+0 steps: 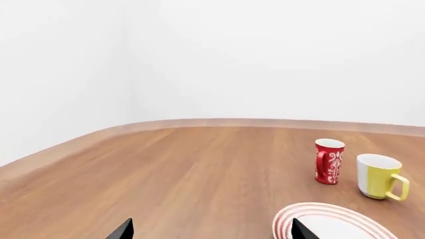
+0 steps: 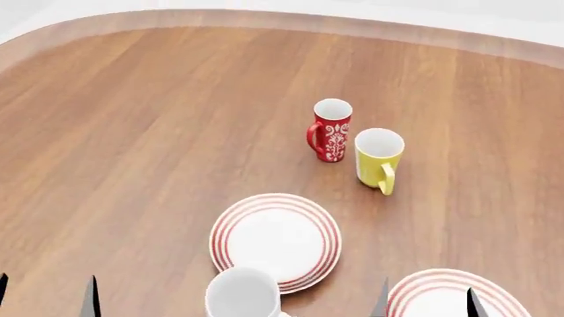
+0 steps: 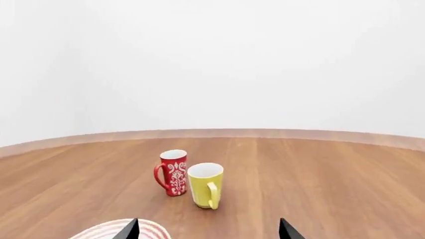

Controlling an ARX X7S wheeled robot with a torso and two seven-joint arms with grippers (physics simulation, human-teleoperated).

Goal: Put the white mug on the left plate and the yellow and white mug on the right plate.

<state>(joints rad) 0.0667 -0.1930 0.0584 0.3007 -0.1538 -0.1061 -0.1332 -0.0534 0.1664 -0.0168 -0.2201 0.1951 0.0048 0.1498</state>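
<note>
The white mug [image 2: 243, 295] stands upright at the near rim of the left plate [image 2: 276, 241], cut off by the head view's bottom edge; I cannot tell whether it rests on the rim. The right plate [image 2: 432, 284] is bare. Farther back, the yellow and white mug [image 2: 379, 158] stands on the wood with its handle toward me. My left gripper [image 2: 44, 294] is open at the near left, well apart from both mugs. My right gripper [image 2: 427, 302] is open over the right plate. In the wrist views both grippers [image 1: 211, 230] [image 3: 210, 230] hold nothing.
A red mug [image 2: 331, 130] with a white pattern stands just left of the yellow one, nearly touching it. The wooden table [image 2: 132, 132] has a curved far edge against a white wall. The left plate's [image 1: 332, 224] rim also shows in the right wrist view [image 3: 119, 230].
</note>
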